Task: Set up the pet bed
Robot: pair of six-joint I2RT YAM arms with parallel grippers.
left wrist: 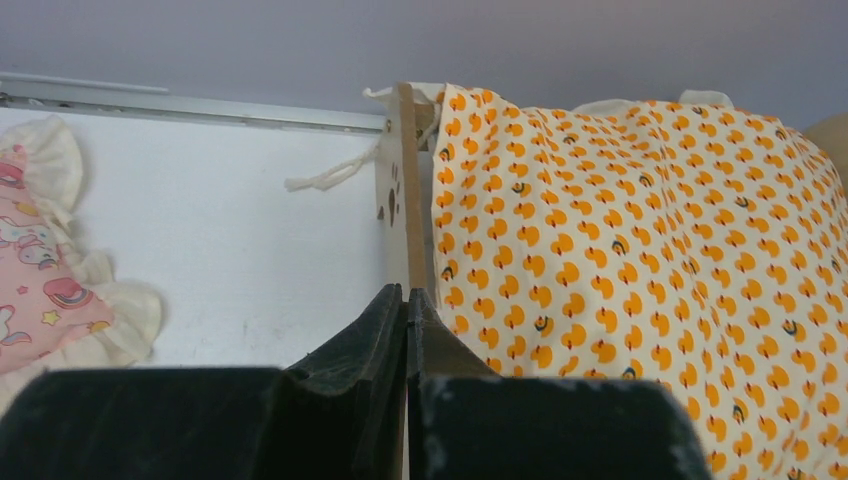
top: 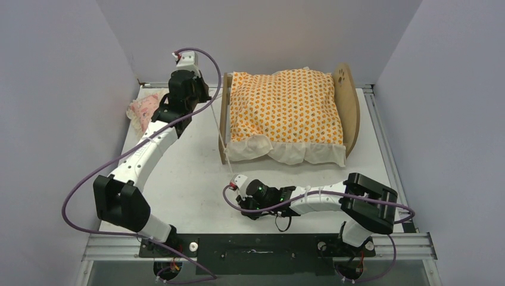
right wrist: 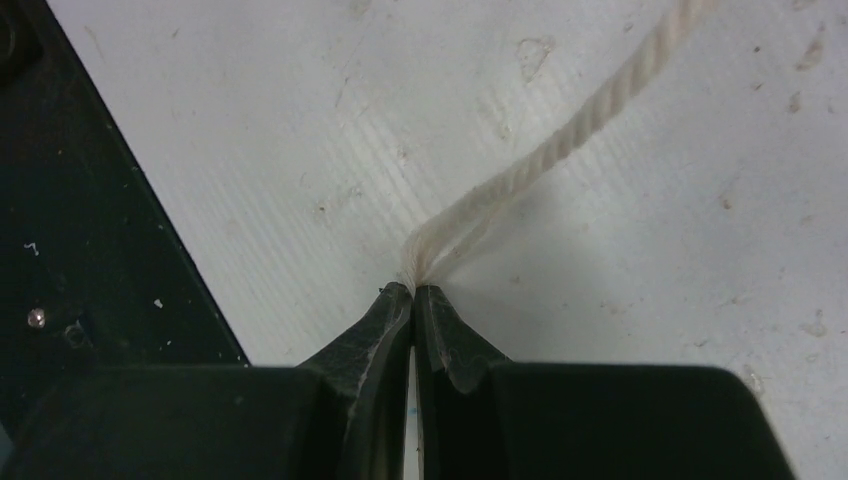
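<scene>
Right gripper (right wrist: 413, 290): jaws fully closed, pinching the frayed end of a white twisted cord (right wrist: 560, 150). The tips sit low over the table (right wrist: 250, 150), around mid-width and nearer the front edge than the far one. In the top view the cord runs from there along the outer side of the footboard (top: 224, 119) toward the left wrist. Its other end is hidden behind that wrist.

Left gripper (left wrist: 405, 292): jaws closed tip to tip, high above the table, to the left of the footboard. Can't tell if they have anything pinched between them.

Hidden or cut off:
- The orange duck-print cushion (top: 286, 107) covers the whole bed base, so only the two end boards show. Its white ruffle hangs over the near side.
- The pink pillow (top: 143, 110) lies at the far-left corner, partly behind the left arm.
- A second bit of cord at the footboard's far end is only just visible in the left wrist view.

The pet bed (top: 350, 110) sits against the far edge of the table, right of centre. Its long axis runs left-right: the rounded headboard (top: 344, 77) faces the right edge, the footboard faces left. Both boards stand upright.
</scene>
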